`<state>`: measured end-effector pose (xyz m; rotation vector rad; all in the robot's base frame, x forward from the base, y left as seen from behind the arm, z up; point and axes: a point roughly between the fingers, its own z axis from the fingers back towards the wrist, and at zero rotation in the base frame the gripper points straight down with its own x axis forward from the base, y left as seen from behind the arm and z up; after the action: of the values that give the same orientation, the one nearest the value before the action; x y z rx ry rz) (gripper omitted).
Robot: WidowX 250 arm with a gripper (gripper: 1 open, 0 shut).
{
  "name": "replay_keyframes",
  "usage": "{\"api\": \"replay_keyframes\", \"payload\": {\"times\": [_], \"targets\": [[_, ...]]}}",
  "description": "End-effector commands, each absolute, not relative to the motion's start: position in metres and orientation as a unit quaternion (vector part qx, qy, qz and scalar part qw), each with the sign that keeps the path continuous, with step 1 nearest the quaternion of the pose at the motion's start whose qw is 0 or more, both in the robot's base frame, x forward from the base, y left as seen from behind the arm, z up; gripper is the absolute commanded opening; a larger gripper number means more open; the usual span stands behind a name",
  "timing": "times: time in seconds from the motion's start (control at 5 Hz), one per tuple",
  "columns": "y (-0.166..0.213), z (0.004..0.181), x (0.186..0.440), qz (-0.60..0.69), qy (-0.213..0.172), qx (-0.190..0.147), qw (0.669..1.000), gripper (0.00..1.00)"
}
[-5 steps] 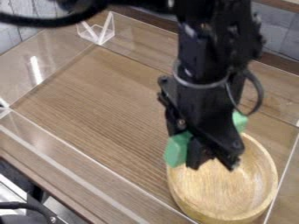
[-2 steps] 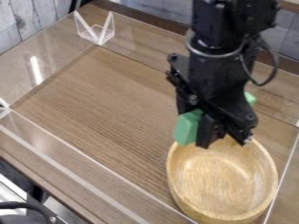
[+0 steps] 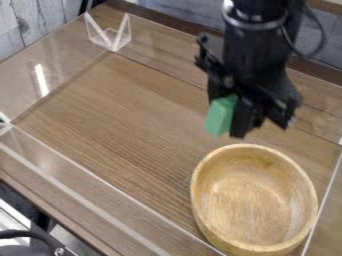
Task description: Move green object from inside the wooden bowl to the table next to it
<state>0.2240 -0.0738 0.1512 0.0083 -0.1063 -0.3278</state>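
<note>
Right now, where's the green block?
In the camera view the green block hangs in the tool, right of centre, above the table and just beyond the far rim of the empty wooden bowl.

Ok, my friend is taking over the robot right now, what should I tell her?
Gripper: shut on the green object, holding it in the air above the table, just past the wooden bowl's far rim.
Bowl: nothing in it, near the table's front right.
Done: block is out of the bowl.
Left: lower it onto the table beside the bowl, then let go.
</note>
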Motion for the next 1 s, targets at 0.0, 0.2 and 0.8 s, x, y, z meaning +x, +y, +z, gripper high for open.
{"api": "replay_keyframes", "payload": {"times": [0.0, 0.2, 0.8], "targets": [[-0.05, 0.161, 0.242, -0.169, -0.078, 0.002, 0.983, 0.0], [-0.024, 0.159, 0.253, -0.13, -0.081, 0.015, 0.988, 0.0], [0.08, 0.134, 0.29, -0.026, -0.083, 0.041, 0.995, 0.0]]}}
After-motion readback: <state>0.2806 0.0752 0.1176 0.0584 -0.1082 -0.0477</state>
